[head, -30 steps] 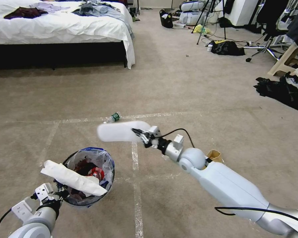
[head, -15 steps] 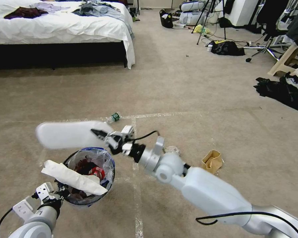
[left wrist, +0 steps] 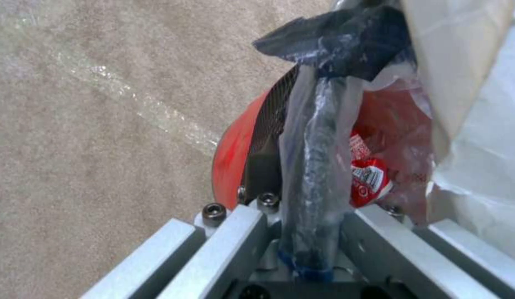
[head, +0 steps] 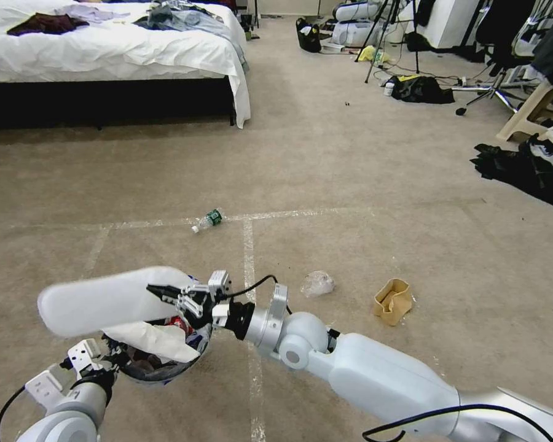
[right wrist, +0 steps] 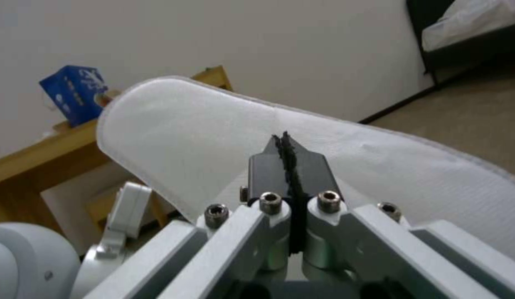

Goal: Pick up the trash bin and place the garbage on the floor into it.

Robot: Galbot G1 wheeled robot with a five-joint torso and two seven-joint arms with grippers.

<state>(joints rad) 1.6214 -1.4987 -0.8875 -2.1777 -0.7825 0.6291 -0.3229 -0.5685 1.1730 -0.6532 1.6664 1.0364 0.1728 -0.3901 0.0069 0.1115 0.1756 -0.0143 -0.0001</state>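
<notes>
The trash bin (head: 156, 368), red base, black rim and clear blue-edged liner, stands on the floor (head: 350, 202) at the lower left. My left gripper (head: 107, 362) is shut on the bin's rim (left wrist: 268, 137) and liner, and a red wrapper (left wrist: 368, 178) lies inside. A white crumpled sheet (head: 156, 339) sticks out of the bin. My right gripper (head: 158, 290) is shut on a flat white oblong piece (head: 101, 301) (right wrist: 185, 124), held level just above the bin's opening. Still on the carpet are a green-labelled bottle (head: 207, 219), a clear crumpled wrapper (head: 317, 283) and a brown cardboard piece (head: 393, 301).
A white-sheeted bed (head: 104, 55) stands at the far left. Black clothes heaps (head: 525, 172) lie at the right, next to a beige stool (head: 528, 113). Tripods and cables (head: 405, 43) crowd the far back. Whitish tape lines (head: 247, 245) cross the carpet.
My right arm has swung left and toward me with the white piece, from above the tape crossing to over the bin. The left gripper and bin have stayed put.
</notes>
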